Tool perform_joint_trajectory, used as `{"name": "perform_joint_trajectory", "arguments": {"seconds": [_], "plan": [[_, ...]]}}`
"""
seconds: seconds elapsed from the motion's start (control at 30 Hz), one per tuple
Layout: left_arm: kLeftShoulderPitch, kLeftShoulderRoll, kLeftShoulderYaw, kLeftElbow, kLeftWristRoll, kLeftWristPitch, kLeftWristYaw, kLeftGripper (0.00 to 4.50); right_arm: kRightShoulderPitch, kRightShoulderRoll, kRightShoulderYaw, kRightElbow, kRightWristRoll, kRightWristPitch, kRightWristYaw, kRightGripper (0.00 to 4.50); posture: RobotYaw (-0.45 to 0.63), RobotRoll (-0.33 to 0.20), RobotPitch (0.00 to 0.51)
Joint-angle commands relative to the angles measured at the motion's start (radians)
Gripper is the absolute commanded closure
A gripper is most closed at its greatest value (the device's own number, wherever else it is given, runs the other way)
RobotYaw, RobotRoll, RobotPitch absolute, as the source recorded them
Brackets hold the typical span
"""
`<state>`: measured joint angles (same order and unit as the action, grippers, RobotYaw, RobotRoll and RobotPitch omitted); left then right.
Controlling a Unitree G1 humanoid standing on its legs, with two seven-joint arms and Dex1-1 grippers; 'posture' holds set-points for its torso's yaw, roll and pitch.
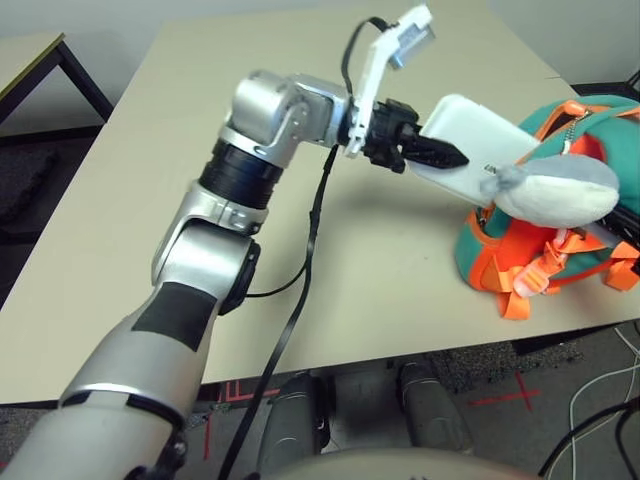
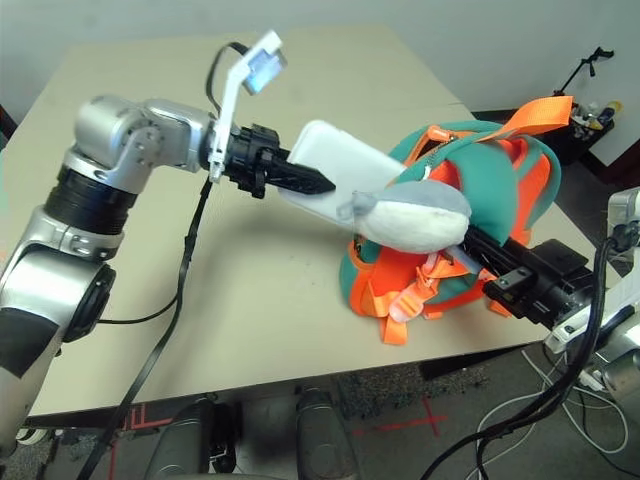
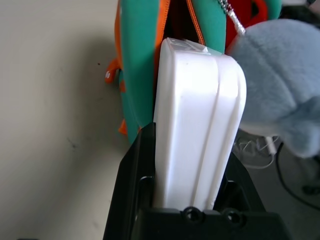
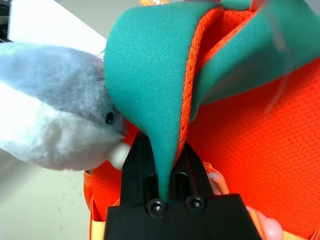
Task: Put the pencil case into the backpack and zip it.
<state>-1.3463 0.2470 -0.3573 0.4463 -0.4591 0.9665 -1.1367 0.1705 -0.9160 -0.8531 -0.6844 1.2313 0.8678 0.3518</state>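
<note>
My left gripper (image 1: 432,154) is shut on one end of the white pencil case (image 1: 470,135), held tilted above the table. The case's far end points into the open mouth of the teal and orange backpack (image 2: 500,190), between its orange-trimmed edges (image 3: 162,45). The grey plush shark (image 2: 415,215) on the pack lies against the case's lower side. On the pack's right side, my right gripper (image 4: 161,167) is shut on a teal flap (image 4: 145,75) of the backpack at the opening's rim and holds it up.
The backpack stands at the beige table's (image 1: 200,150) right front corner, orange straps (image 1: 525,285) hanging toward the edge. A black cable (image 1: 305,270) droops from my left wrist across the table. White and black cables (image 2: 540,400) lie on the floor at the right.
</note>
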Motion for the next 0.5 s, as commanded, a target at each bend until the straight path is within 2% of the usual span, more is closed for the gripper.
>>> {"name": "perform_joint_trajectory", "arguments": {"seconds": [0.03, 0.3, 0.5], "plan": [[-0.018, -0.071, -0.058, 0.062, 0.055, -0.063, -0.047, 3.15, -0.037, -0.056, 0.005, 0.029, 0.042, 0.009, 0.025, 4.48, -0.23, 0.0, 0.144], [-0.035, -0.25, -0.068, 0.196, 0.175, -0.141, 0.025, 3.15, -0.157, -0.193, 0.064, 0.159, 0.061, 0.057, 0.094, 4.48, -0.16, 0.0, 0.183], [0.007, -0.318, -0.068, 0.166, 0.212, -0.128, 0.063, 3.15, -0.255, -0.242, 0.137, 0.222, 0.049, 0.084, 0.135, 4.48, -0.14, 0.0, 0.198]]}}
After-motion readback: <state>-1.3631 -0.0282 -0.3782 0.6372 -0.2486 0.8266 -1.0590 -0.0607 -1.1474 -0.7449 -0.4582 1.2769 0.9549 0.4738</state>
